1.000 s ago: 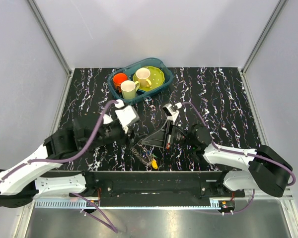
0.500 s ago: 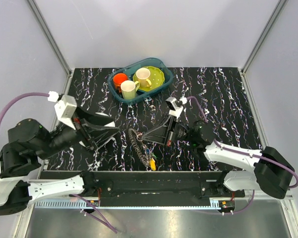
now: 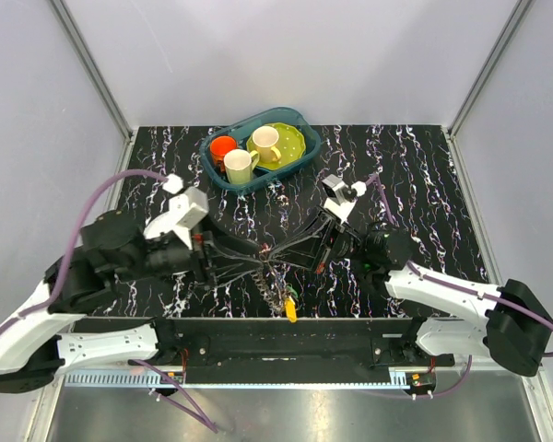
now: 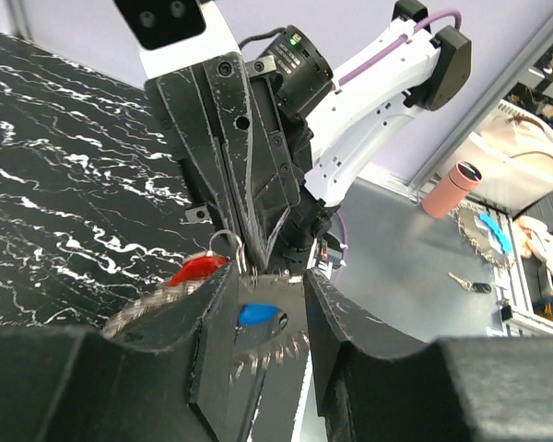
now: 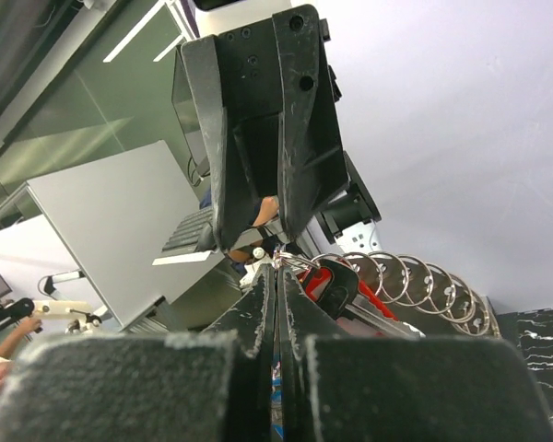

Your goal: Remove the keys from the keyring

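The keyring (image 3: 266,270) hangs above the table between my two grippers, with the keys (image 3: 280,295) dangling from it down to a yellow-headed one (image 3: 291,313). My right gripper (image 3: 276,255) is shut on the ring; in the right wrist view its fingers (image 5: 278,276) are pressed together at the ring (image 5: 290,261), beside a red key head (image 5: 330,279) and several small rings (image 5: 415,281). My left gripper (image 3: 254,261) faces it, open. In the left wrist view its jaws (image 4: 265,293) stand apart around a blue key head (image 4: 258,316) and toothed key blades, with a red key head (image 4: 195,270) to the left.
A teal basket (image 3: 296,119) at the back middle holds a green plate (image 3: 290,140), two cream mugs (image 3: 241,166) and an orange cup (image 3: 223,145). The black marbled table (image 3: 415,184) has walls on three sides. The arm bases' rail runs along the near edge.
My left arm has swung back from the left side to the middle and now meets the key bunch. My right gripper has lifted the ring, so the keys hang off the table.
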You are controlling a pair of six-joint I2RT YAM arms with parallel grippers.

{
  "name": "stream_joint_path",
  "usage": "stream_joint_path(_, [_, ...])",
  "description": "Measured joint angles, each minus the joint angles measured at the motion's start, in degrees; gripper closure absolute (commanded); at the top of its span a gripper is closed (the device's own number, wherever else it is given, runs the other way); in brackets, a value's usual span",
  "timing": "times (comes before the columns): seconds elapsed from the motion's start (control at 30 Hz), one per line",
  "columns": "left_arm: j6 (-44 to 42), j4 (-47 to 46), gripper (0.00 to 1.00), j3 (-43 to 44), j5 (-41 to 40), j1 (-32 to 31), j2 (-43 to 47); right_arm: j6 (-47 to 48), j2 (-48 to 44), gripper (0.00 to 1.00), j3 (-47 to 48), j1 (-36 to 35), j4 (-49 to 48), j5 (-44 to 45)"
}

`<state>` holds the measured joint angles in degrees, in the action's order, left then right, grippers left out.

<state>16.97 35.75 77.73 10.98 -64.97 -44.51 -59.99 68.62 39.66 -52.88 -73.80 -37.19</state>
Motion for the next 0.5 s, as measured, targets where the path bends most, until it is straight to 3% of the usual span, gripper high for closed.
stream_joint_path(0.2, [-1.79, -2.82, 0.64, -0.31, 3.43, 0.02, -5.14, 3.26, -1.42, 1.00, -0.04, 0.00, 0.04, -1.53])
stream_joint_path(0.5, [-3.21, -3.30, 0.69, -0.90, 3.50, 0.00, -4.39, 6.27, -2.23, 1.00, -1.01, 0.00, -0.04, -1.68])
